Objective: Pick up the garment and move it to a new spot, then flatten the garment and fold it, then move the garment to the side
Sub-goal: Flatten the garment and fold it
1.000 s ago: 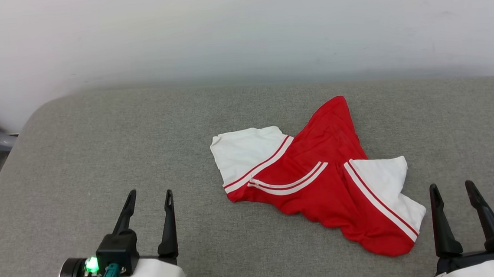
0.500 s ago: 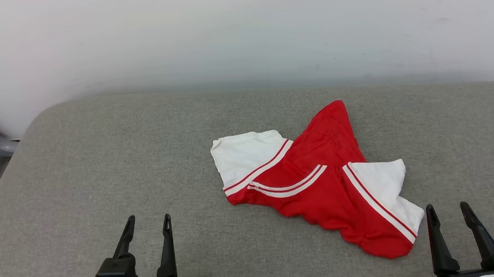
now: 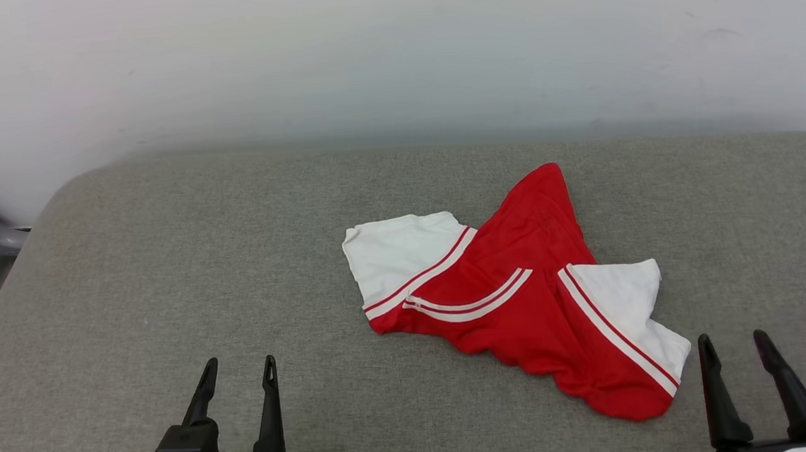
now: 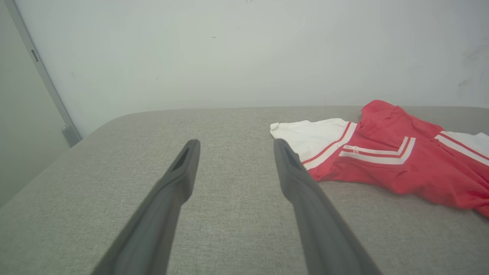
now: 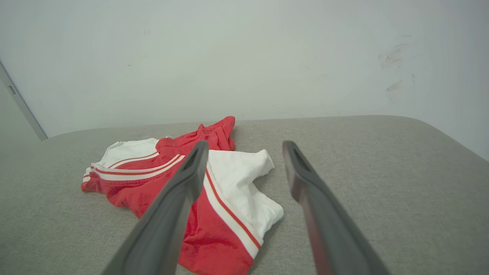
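Red garment crumpled on the grey cushion; our left claw hovers spread well off to its left and right claw hovers spread by its near right corner; we should pinch both shoulders evenly

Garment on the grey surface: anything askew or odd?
The garment lies rumpled and twisted on the grey surface, its red body bunched up between two splayed white sleeves, not spread flat. No tear or stain shows.
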Controlling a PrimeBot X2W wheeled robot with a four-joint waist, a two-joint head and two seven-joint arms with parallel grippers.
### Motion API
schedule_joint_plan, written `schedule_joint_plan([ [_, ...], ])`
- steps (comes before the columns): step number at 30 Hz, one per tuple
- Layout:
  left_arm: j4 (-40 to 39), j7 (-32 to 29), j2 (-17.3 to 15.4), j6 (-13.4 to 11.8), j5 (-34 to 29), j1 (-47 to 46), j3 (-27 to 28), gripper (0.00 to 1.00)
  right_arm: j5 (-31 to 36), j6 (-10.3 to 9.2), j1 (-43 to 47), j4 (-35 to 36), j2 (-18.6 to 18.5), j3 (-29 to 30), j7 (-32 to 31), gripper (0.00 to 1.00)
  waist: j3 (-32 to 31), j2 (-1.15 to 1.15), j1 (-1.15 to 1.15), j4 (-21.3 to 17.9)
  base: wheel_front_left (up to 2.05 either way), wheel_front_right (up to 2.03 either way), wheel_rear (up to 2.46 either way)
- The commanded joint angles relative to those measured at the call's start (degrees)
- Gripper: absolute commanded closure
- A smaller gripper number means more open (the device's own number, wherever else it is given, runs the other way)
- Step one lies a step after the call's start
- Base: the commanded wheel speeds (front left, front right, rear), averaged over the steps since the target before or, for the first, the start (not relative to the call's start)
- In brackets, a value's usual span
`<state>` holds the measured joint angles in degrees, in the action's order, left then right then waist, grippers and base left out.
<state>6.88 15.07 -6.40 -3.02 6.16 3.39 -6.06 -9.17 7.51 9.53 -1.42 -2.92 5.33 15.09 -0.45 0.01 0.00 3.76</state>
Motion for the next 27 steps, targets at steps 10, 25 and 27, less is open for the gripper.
schedule_joint_plan([
  [10,0.24,0.15,1.36,1.41,-1.52,-0.77,1.51,0.0,3.09,-0.04,-10.06,3.2,-3.03,3.84,0.13,0.0,0.97,-0.01,0.0,0.17,0.0,0.0,0.0],
  [25,-0.73,0.14,2.82,2.9,-2.45,-6.01,1.52,0.0,-11.63,-0.05,-33.46,-9.32,-28.7,-15.2,-13.98,0.0,8.27,-0.01,0.0,2.66,0.0,0.0,0.0],
  [27,-1.0,0.14,2.95,2.99,-2.41,-6.75,1.42,0.0,-15.62,-0.05,-34.98,-10.42,-32.03,-20.7,-21.43,0.0,9.54,-0.01,0.0,3.15,0.0,0.0,0.0],
])
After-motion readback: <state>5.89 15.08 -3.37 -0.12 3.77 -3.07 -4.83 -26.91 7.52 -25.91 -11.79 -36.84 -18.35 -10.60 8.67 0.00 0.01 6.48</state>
